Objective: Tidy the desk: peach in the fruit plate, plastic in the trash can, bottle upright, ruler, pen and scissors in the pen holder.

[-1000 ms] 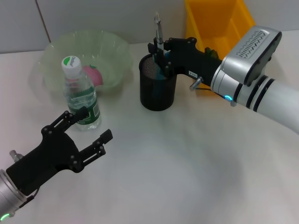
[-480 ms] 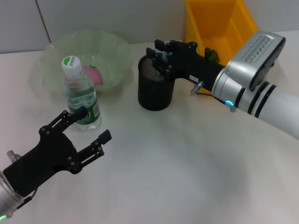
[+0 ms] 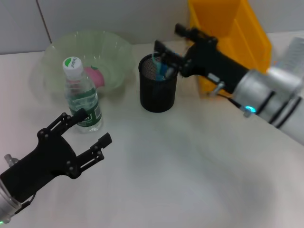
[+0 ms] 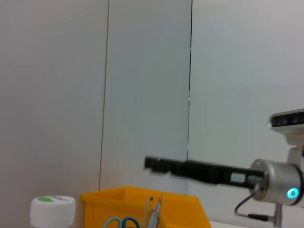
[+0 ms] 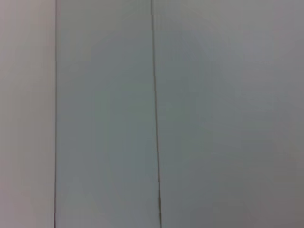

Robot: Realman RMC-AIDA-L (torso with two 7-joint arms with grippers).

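Observation:
The black mesh pen holder (image 3: 158, 90) stands mid-table with blue scissors handles (image 3: 162, 70) sticking out of it. My right gripper (image 3: 171, 40) hovers just above and behind the holder, open and empty. The bottle (image 3: 81, 97) stands upright with its white and green cap on. The pink peach (image 3: 95, 76) lies in the pale green fruit plate (image 3: 114, 50). My left gripper (image 3: 91, 128) is open and empty, in front of the bottle. The left wrist view shows the bottle cap (image 4: 52, 209), the scissors (image 4: 121, 222) and a clear ruler (image 4: 153, 211). The right wrist view shows only wall.
A yellow bin (image 3: 232, 28) stands at the back right, behind my right arm; it also shows in the left wrist view (image 4: 180, 211). A tiled wall runs along the back of the white table (image 3: 166, 166).
My right gripper lowered a thin item into the pen holder, let go, then lifted up and back to the right, now open. The left arm has barely moved.

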